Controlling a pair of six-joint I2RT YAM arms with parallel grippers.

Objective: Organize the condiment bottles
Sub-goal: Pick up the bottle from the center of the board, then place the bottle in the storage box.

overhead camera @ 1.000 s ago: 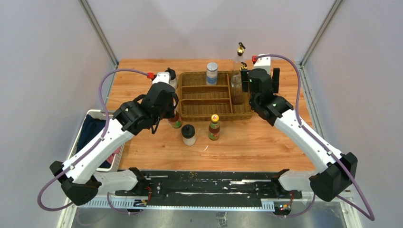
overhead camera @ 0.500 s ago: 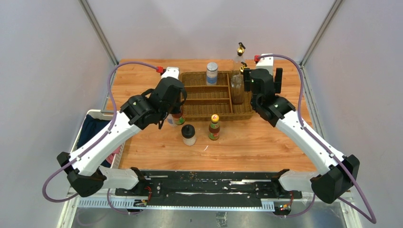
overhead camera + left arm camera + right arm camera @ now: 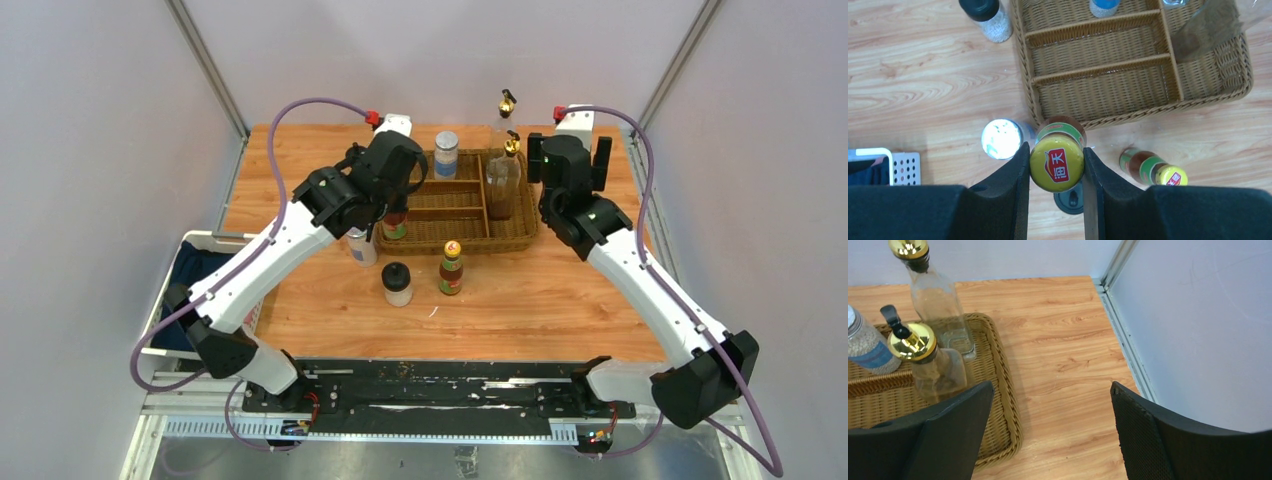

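The left gripper is clamped on the yellow cap of a sauce bottle, held above the near-left corner of the tray. Probably glass (rigid, slick, breakable) and fairly heavy, so the cap seems the surest hold. The right gripper gapes empty beside a cruet.
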